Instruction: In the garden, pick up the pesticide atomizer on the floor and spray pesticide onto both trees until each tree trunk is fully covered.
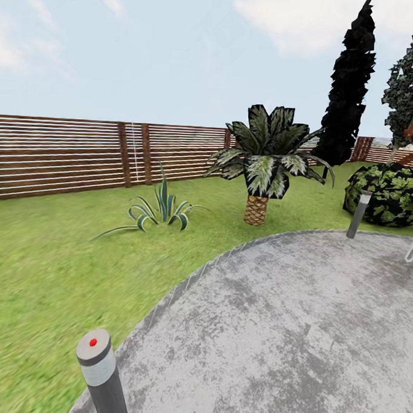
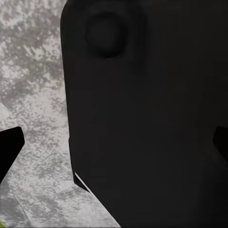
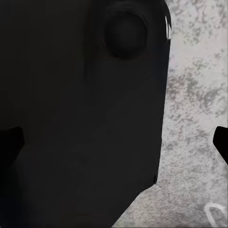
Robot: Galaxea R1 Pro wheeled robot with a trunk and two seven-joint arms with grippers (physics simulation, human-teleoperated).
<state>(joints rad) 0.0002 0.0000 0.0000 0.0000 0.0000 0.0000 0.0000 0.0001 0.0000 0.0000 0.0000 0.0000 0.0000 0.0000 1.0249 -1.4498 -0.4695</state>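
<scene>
Beyond grey paving [image 1: 297,332], garden [image 1: 39,270] lawn and fence [image 1: 58,156], both grippers' states impossible to tell.

Palm [image 1: 264,167] behind paving [image 1: 297,332] (lawn [image 1: 46,265] left), fence [image 1: 64,153] beyond

Left wrist view: a broad matt-black body panel [image 2: 147,114] with rounded corners and a shallow round dimple near one end; black fingertips [image 2: 9,147] at the edges (right wrist view alike, panel [image 3: 80,114]).
</scene>
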